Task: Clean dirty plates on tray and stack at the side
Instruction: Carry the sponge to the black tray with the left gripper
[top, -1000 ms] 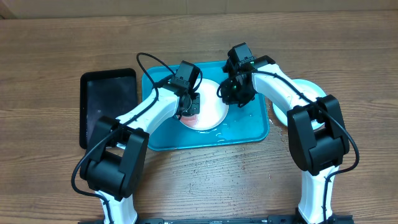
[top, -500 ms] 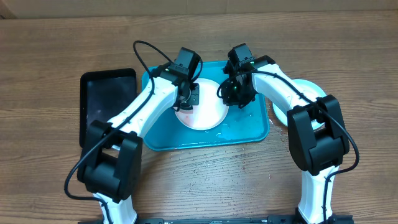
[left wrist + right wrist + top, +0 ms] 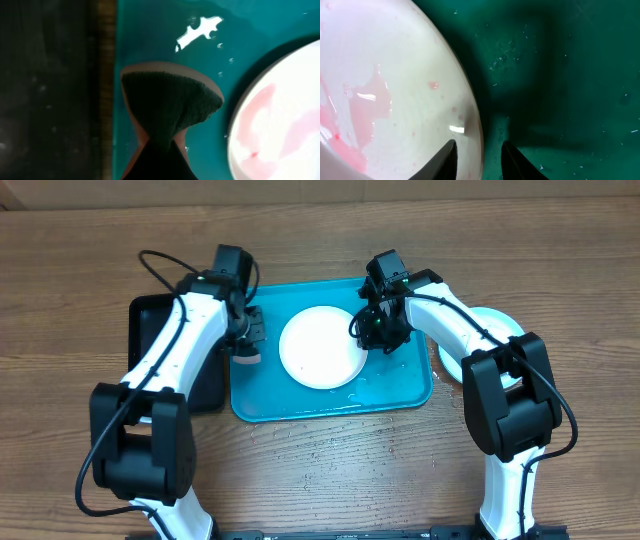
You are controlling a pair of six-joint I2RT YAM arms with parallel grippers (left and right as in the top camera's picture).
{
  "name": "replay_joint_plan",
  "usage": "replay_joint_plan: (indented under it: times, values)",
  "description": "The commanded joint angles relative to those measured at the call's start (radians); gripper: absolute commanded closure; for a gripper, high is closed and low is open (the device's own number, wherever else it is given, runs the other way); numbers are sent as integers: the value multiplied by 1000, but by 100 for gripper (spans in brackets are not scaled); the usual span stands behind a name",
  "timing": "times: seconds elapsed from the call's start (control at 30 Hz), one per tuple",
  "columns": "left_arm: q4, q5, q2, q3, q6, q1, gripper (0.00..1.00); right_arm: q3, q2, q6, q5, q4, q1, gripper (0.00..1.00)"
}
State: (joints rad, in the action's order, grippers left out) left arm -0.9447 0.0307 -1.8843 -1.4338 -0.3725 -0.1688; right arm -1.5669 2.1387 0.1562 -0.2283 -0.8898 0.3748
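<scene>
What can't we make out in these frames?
1. Plates at the side: overhead, right arm covers most; count unknown.
2. Right hand: right wrist view, fingertips straddle the rim of the white plate; frame edge cuts off contact.
3. Left hand: left wrist view, the sponge hides its grip.
4. Smears, full extent: both wrist views crop the plate; overhead too small.

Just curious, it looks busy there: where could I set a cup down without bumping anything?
Bare table wood lies in front of the tray, between the two arm bases, and along the far side behind it. The tray is crowded: the white plate, the left tool holding a sponge, and the right tool at the plate's rim.
</scene>
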Motion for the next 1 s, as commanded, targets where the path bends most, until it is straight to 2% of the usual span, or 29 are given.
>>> replay_joint_plan:
  times: [0.0,0.13,0.23,0.33,0.43,0.57,0.8,0.83,0.87,0.9,0.93,0.97]
  values:
    - [-19,-2,62,-22,37,43,96,-4,15,-8,3,5,-1,69]
    - [-32,3,68,-19,39,104,96,-4,24,-8,2,-5,-1,70]
    - [-19,9,68,2,60,144,96,-4,32,-8,2,-14,-1,76]
    - [0,26,67,17,95,172,96,-3,35,-8,3,-13,-1,83]
    - [42,49,65,39,171,197,96,-3,35,-8,3,-13,-1,95]
    - [111,78,64,102,175,222,96,-3,35,-8,3,-10,-1,96]
    - [291,92,64,256,279,272,95,-3,35,-8,3,-11,-1,96]
    - [301,92,64,263,286,280,85,-3,35,-8,3,-11,-1,96]
    - [303,92,64,266,288,284,69,-3,35,-8,3,-10,-1,96]
    - [303,91,64,266,287,287,46,-3,35,-8,3,-10,-1,96]
    - [300,86,64,266,287,288,36,-4,35,-8,3,-10,-1,96]
    - [295,73,64,266,288,287,30,-4,35,-8,3,-10,-1,96]
